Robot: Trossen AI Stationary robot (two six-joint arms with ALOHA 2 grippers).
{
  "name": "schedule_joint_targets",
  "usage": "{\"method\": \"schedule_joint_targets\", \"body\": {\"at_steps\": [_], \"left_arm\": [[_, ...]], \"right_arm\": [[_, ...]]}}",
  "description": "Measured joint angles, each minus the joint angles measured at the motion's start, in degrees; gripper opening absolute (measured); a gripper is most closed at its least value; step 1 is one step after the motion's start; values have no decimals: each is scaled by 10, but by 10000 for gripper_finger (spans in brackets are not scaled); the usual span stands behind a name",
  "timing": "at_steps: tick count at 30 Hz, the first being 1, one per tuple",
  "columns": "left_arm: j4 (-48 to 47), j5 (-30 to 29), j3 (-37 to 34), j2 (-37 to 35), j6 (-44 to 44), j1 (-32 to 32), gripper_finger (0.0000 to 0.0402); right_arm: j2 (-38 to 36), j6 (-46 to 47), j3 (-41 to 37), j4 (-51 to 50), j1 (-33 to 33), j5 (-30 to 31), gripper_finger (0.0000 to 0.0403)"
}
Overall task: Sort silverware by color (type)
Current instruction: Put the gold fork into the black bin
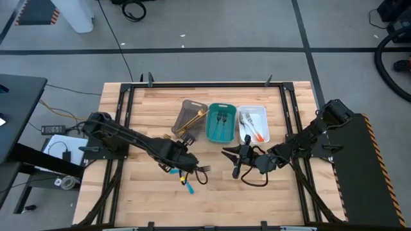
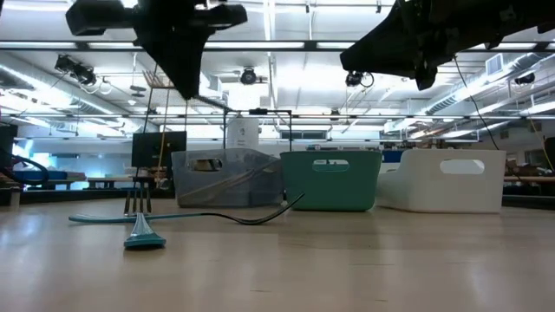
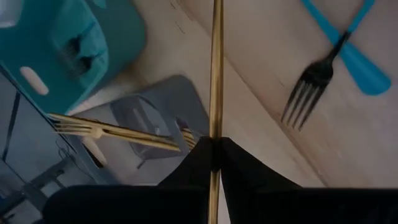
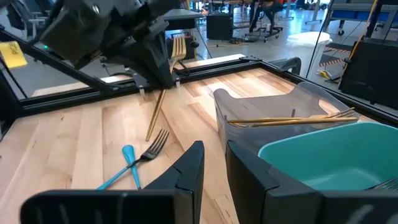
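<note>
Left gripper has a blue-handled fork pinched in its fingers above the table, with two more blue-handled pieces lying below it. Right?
Not quite: the left gripper is pinching a gold piece, not a blue-handled one, as the left wrist view shows. The two blue-handled pieces do lie on the table below.

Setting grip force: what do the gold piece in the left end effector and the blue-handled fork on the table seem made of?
Gold piece: likely metal with a polished gold finish, going by its even sheen. Blue-handled fork: dark, probably metal tines; the matte blue handle looks like plastic, though that's uncertain.

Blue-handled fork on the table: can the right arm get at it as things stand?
Probably yes. The blue-handled fork lies on bare wood just ahead of the right tool, whose fingers hold nothing; the left tool, holding a gold piece, hangs close above.
</note>
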Motion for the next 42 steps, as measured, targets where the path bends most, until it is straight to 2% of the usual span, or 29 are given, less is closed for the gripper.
{"method": "schedule_joint_targets", "body": {"at_steps": [14, 29, 37, 42], "left_arm": [[30, -3, 0, -23, -49, 21, 27], [68, 23, 0, -28, -136, 107, 27], [132, 49, -2, -28, -136, 141, 27], [200, 67, -34, -37, -134, 167, 27]], "right_arm": [[0, 1, 0, 1, 0, -2, 75], [0, 0, 0, 0, 0, 0, 75], [0, -6, 0, -1, 1, 0, 75], [0, -6, 0, -1, 1, -10, 75]]}}
